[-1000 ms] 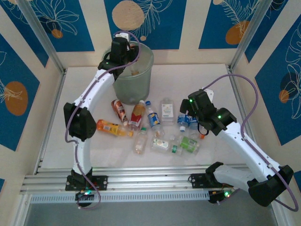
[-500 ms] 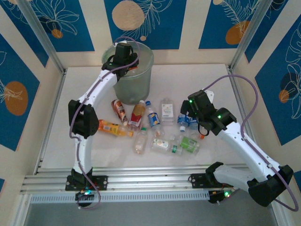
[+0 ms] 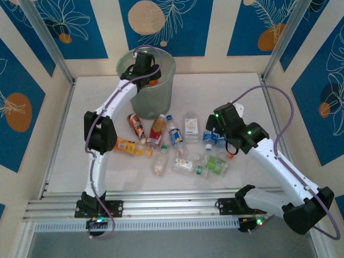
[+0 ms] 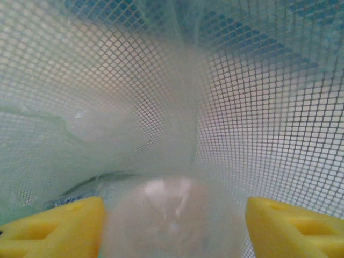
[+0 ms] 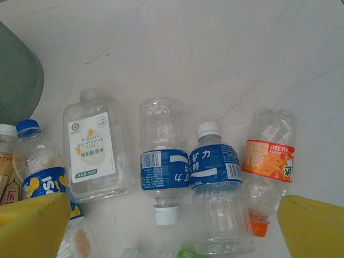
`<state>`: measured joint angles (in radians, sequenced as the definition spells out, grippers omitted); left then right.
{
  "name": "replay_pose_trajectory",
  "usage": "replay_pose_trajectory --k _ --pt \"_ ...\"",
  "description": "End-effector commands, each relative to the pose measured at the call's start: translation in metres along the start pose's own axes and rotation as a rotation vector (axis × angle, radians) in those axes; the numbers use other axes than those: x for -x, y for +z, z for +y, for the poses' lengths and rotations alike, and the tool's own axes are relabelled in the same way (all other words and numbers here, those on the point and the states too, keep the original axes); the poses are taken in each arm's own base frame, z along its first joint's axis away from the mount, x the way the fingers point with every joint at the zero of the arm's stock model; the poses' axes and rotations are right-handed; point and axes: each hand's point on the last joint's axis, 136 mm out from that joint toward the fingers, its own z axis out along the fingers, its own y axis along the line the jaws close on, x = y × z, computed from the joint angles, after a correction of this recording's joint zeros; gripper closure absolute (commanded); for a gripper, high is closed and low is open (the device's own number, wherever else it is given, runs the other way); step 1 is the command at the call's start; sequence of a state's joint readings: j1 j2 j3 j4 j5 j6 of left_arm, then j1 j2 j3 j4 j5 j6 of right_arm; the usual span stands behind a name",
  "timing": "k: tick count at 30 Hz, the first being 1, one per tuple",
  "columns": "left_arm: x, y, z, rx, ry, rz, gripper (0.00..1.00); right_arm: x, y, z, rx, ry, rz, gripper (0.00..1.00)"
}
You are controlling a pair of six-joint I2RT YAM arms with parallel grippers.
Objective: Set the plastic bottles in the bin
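Note:
The bin (image 3: 161, 94) stands at the back of the table, and its mesh wall (image 4: 269, 107) surrounds the left wrist view. My left gripper (image 3: 144, 69) reaches down into it. Its yellow fingers (image 4: 54, 226) stand apart with a blurred clear plastic bottle (image 4: 172, 204) between them. A sliver of mesh shows beside the right pad. Several plastic bottles lie in a loose row mid-table, among them an orange one (image 3: 128, 145). My right gripper (image 5: 172, 226) hovers open above two blue-labelled bottles (image 5: 164, 161), high over them (image 3: 214, 134).
Under the right wrist also lie a squarish white-labelled bottle (image 5: 94, 145) and an orange-labelled one (image 5: 269, 161). Bare table (image 3: 226, 91) stretches right of the bin. Metal rails (image 3: 161, 207) run along the near edge. Aluminium posts and patterned walls close in the sides.
My left arm has swung a little right and further over the bin, and its jaws have widened around the clear bottle. The right arm and the bottles on the table have not moved.

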<state>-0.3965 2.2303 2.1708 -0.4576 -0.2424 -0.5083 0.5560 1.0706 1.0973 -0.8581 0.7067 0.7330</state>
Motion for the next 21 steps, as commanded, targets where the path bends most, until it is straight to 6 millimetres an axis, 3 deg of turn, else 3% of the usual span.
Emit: replay_pose_trajectory --k 1,9,21 --pt "0.01 0.0 0.003 -0.001 -0.014 -0.014 0.27 -0.006 0.002 -0.005 -0.021 0.01 0.014 0.01" --pt "0.036 -0.027 -0.004 -0.028 -0.02 -0.067 0.26 -0.008 0.004 -0.003 -0.014 0.002 0.02 0.01" --pt "0.102 -0.127 -0.016 -0.1 -0.001 -0.219 0.21 -0.011 0.007 0.001 0.006 -0.003 0.032 0.01"
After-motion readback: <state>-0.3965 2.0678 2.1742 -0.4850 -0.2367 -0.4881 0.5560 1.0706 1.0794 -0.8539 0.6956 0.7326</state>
